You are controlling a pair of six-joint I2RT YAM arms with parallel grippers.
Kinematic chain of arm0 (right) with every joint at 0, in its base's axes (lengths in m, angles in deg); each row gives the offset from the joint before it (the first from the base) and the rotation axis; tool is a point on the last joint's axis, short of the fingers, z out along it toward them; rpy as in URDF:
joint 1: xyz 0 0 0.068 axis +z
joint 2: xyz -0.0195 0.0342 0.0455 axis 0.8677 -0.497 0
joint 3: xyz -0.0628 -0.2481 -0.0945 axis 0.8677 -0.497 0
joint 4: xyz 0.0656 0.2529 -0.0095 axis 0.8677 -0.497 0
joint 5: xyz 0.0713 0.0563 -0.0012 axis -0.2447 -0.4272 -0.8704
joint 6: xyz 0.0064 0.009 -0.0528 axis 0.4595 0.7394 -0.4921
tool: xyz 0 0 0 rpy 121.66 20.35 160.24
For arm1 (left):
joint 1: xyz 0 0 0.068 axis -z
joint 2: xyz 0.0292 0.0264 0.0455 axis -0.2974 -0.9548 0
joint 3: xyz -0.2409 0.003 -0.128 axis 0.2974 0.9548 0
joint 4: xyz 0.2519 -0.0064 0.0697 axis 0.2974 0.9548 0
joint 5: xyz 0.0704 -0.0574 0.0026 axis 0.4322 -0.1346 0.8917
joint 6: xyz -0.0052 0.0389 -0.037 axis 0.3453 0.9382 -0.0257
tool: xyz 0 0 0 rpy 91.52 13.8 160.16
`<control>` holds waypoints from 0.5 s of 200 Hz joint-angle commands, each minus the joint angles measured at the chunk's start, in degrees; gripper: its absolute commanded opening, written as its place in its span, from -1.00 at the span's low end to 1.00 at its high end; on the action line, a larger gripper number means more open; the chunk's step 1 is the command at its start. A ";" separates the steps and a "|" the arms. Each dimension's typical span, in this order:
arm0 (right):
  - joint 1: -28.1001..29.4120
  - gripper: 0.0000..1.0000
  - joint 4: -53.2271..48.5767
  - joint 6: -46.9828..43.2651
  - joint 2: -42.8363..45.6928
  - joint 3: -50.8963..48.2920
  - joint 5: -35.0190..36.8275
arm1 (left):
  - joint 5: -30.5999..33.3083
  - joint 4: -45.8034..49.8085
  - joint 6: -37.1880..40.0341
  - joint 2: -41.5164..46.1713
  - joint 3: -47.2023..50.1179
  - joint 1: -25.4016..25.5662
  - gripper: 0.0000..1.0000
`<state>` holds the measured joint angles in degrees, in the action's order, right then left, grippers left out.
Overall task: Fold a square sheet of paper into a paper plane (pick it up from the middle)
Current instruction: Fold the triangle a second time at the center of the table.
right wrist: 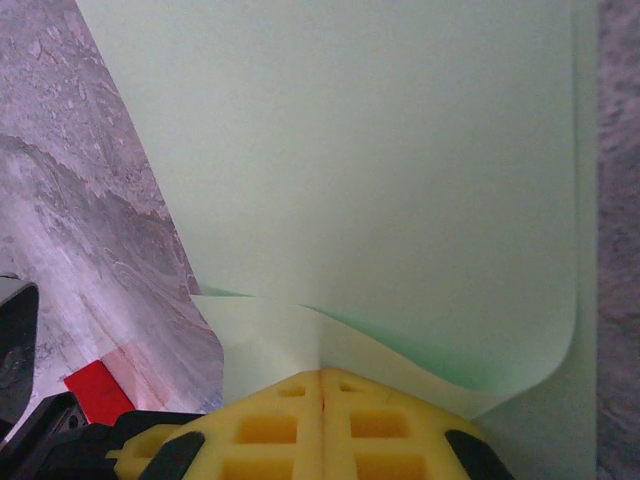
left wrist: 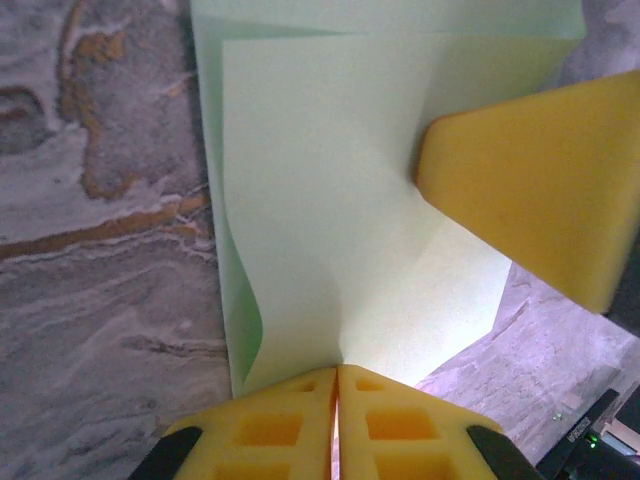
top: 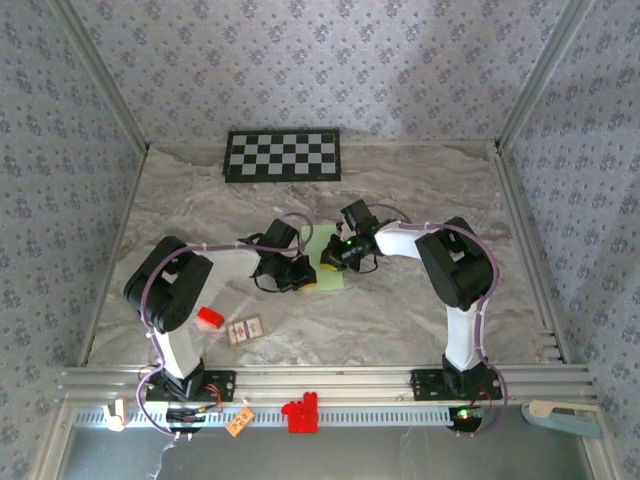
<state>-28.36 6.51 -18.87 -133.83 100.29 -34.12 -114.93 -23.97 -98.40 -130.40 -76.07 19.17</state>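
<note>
From where I stand, the first fold looks to be in hand. The square sheet of paper lies in the middle of the worktop, doubled over on itself so that 2 layers show. In the left wrist view the upper layer sits a little inside the lower one along the left and far edges. It is not creased flat yet, since the upper layer bows up near each grip (the right wrist view shows a curl with shadow under it). Nothing here resembles a dart, so I judge the task to be at an early stage.

The left jaws are closed on the near edge of the sheet, their yellow pads meeting with the paper pinched between them. The right jaws grip the paper the same way from the opposite side, pads pressed together.

The next move, I think, calls for lining up the loose edges and pressing the bow down into a sharp centre crease. The thin paper must not slip or crumple between the 2 grips.

The left arm reaches in from the left with its elbow raised. The right arm bends over from the right, and the 2 wrists nearly meet above the sheet. A small red block sits by the left arm, well apart from the paper.
</note>
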 commanded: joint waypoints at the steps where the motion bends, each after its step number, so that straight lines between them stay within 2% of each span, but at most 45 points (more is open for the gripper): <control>1: -0.33 -0.92 -8.29 -0.92 -5.43 -2.16 8.12 | -0.38 4.57 0.33 0.39 4.76 -0.67 -0.80; 38: -0.40 -0.93 -8.81 -1.27 -5.28 -2.14 7.99 | -3.56 1.65 -0.80 4.68 7.29 -1.90 -0.78; 69: -0.41 -0.92 -8.83 -1.40 -5.27 -2.22 7.90 | -4.77 -0.87 -0.98 9.17 4.48 -2.49 -0.77; 100: -0.38 -0.93 -8.57 -1.25 -5.36 -2.21 7.82 | -3.06 -2.86 -2.03 7.43 1.08 -2.44 -0.77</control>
<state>-28.36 6.27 -19.09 -133.92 100.48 -34.19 -118.05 -25.37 -99.40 -122.57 -71.32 16.83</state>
